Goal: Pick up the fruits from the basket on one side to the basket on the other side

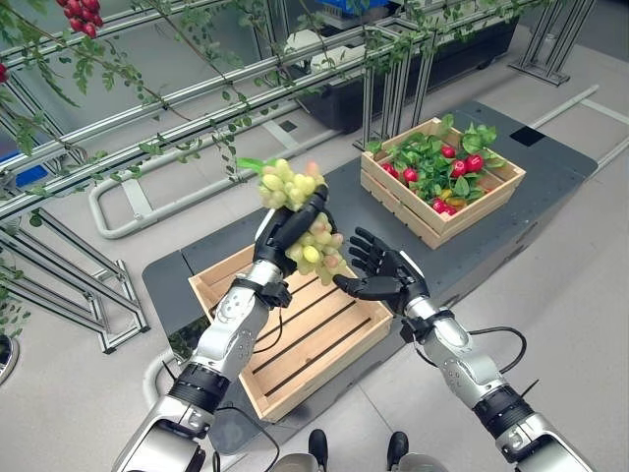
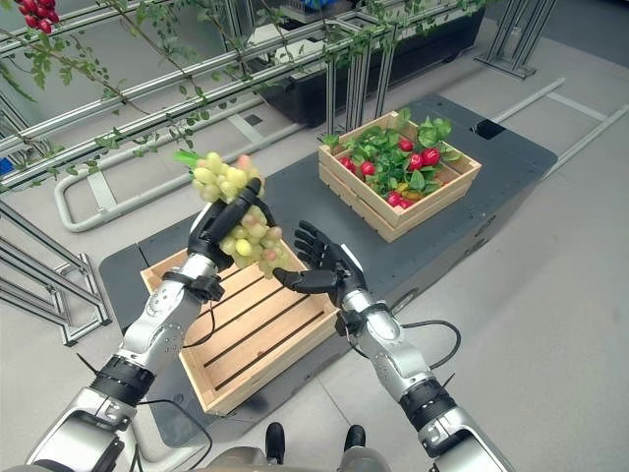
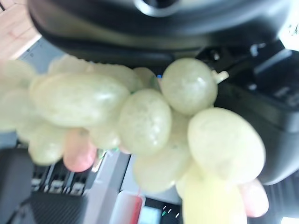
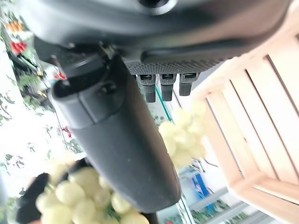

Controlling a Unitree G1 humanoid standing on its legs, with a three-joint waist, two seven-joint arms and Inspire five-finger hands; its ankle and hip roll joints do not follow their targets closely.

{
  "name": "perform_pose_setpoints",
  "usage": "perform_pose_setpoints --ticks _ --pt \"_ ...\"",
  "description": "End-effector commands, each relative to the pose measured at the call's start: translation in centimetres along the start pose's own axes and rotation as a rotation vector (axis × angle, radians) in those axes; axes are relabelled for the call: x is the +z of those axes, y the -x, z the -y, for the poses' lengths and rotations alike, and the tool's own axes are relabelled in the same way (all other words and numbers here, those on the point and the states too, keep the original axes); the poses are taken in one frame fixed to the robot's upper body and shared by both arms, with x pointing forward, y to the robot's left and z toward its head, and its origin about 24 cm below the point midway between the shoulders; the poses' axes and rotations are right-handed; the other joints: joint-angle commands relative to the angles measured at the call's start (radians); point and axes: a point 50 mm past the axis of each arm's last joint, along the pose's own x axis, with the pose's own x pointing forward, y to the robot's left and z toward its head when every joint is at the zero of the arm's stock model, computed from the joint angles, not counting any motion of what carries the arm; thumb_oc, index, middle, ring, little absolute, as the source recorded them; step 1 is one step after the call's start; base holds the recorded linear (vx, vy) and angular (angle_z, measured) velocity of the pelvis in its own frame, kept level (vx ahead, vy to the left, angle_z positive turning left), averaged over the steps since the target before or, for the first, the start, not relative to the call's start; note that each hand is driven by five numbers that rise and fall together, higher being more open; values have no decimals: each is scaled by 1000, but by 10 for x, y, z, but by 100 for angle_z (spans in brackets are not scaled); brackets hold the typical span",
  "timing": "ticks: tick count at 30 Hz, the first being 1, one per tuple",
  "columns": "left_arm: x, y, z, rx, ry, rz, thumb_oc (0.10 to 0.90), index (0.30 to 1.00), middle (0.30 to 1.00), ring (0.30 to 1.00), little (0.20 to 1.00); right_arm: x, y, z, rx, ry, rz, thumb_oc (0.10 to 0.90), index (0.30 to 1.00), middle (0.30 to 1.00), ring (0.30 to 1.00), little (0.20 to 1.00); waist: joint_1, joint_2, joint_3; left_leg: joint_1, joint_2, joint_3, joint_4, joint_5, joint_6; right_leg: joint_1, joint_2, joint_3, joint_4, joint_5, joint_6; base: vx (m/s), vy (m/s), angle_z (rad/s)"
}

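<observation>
Gripping grapes point(image 1: 295, 211), left hand point(image 1: 278, 234); right hand point(image 1: 385, 275) beside.

No text, label, number or sign can be read on anything in these views.

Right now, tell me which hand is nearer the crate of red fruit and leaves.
Right. The right hand is open, beside the grapes and on the side toward the far crate. The left hand grips the grapes over the near crate, farther away.
</observation>
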Motion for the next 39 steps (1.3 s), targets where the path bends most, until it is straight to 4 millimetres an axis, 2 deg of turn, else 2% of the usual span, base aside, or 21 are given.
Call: perform_pose_setpoints --ticks 1,6,15,16,17,19,27,30,33,34,35,39 --pt "33 -25 20 -179 -111 116 400 300 300 300 300 50 -19 -35 162 27 237 800 900 900 900 900 15 -15 -157 20 0 -2 2 -130 -47 60 -31 -14 2 -113 -1 44 -22 1" --pt "30 -26 29 -275 -180 89 400 300 300 300 300 54 -23 -45 211 50 231 800 900 900 900 900 19 -17 -165 26 3 2 2 -135 -48 64 -30 -12 2 -118 -1 13 -6 0" --pt "33 -30 49 -389 -299 103 400 300 300 300 300 55 -27 -61 288 -67 224 800 900 900 900 900 24 -24 -165 37 5 0 2 -140 -48 76 -28 -14 2 -122 -3 0 0 0" --pt "33 -30 50 -385 -295 103 400 300 300 300 300 55 -27 -62 292 -82 226 729 794 794 794 794 25 -24 -166 37 5 -1 2 -140 -47 76 -28 -14 2 -122 -3 0 0 0" --pt "33 -30 51 -386 -295 106 400 300 300 300 300 54 -27 -63 286 -100 226 800 900 900 900 900 25 -24 -166 38 5 -2 2 -141 -47 77 -28 -14 2 -123 -3 0 0 0" --pt "33 -29 54 -402 -303 122 400 300 300 300 300 52 -28 -65 280 -156 213 800 900 900 900 900 26 -24 -167 40 5 -1 2 -143 -46 78 -28 -13 2 -124 -3 0 0 0" --pt "38 -24 53 -375 -144 201 400 300 300 300 300 31 -24 -59 221 -425 142 800 900 900 900 900 23 -25 -177 43 8 3 2 -147 -47 79 -30 -12 2 -124 -2 0 0 0" --pt "39 -22 58 -386 -84 234 400 300 300 300 300 17 -22 -57 207 -553 101 800 900 900 900 900 22 -28 -178 45 9 4 2 -149 -46 80 -31 -15 2 -124 -2 0 0 0" --pt "40 -21 63 -396 -79 243 400 300 300 300 300 14 -20 -57 207 -614 120 800 900 900 900 900 23 -29 -178 46 9 3 2 -150 -45 80 -31 -15 2 -123 -2 0 0 0" --pt "40 -21 64 -395 -81 242 400 300 300 300 300 17 -20 -57 212 -645 147 513 469 469 469 469 23 -29 -179 47 8 2 2 -151 -45 81 -31 -16 2 -123 -1 0 0 0" --pt "40 -21 64 -391 -79 239 400 300 300 300 300 19 -20 -57 216 -663 167 400 300 300 300 300 23 -29 -179 47 8 2 2 -151 -45 82 -31 -15 2 -124 -1 0 0 0" --pt "35 -21 60 -349 -82 217 400 300 300 300 300 24 -20 -55 200 -698 226 400 300 300 300 300 24 -29 -181 52 7 1 2 -154 -42 84 -30 -12 2 -125 -1 0 0 0"
